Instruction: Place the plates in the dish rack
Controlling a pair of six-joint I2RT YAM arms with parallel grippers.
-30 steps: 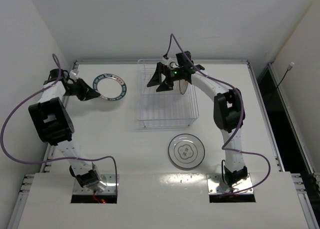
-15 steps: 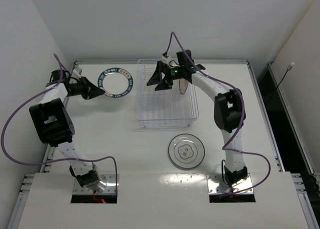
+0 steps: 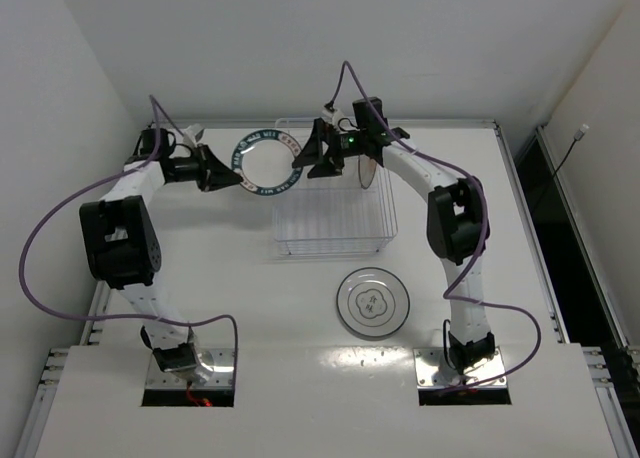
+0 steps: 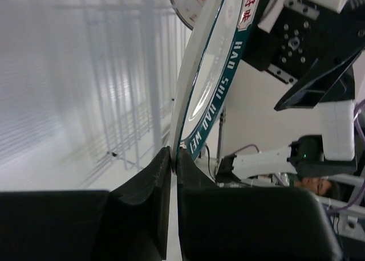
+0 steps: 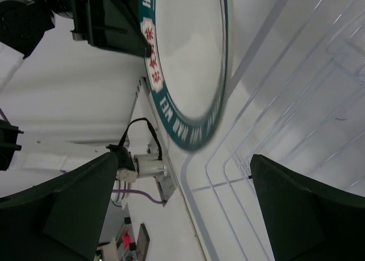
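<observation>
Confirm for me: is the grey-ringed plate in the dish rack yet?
No, the grey-ringed plate lies flat on the table, outside the dish rack, on its near side.

A robotics lab test cell; bare white walls (image 3: 250, 48) enclose a white tabletop (image 3: 230, 278). Bolted-down arms (image 3: 118, 243) trail purple cables (image 3: 21, 268).

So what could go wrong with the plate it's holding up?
The left gripper pinches the teal plate only by its rim, so it might slip. The right gripper hangs open right beside it over the rack, so they could bump.
</observation>
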